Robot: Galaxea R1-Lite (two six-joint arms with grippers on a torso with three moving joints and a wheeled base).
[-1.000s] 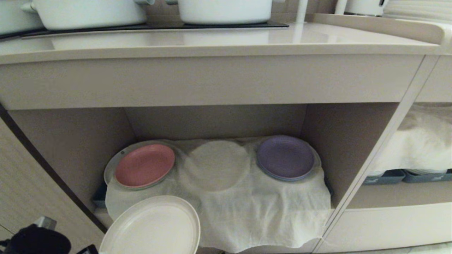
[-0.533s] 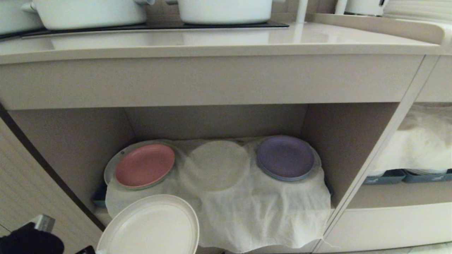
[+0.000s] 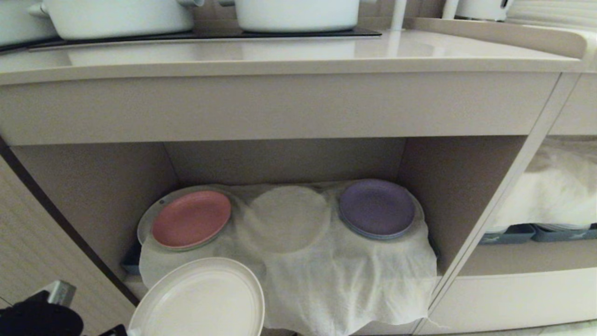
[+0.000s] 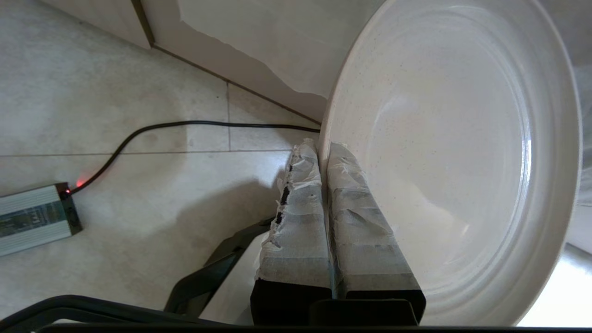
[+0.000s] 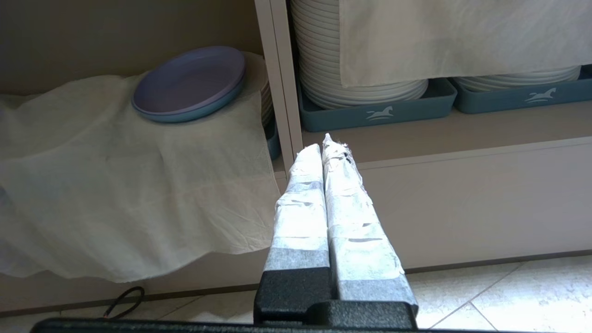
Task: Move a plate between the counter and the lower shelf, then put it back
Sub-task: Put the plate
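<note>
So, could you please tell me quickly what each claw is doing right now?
Left claw: closed on the rim of the plate, in front of the lower shelf.
Right claw: closed, holding nothing.

Shelf mouth standing open.
Pink plate (image 3: pixel 191 225) and purple plate (image 3: pixel 377 208) are flanking a bare cloth (image 3: pixel 326 280) stretch.

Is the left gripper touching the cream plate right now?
Touching. In the left wrist view the left gripper has its taped jaws shut on the rim of the plate, one on each face of it.
</note>
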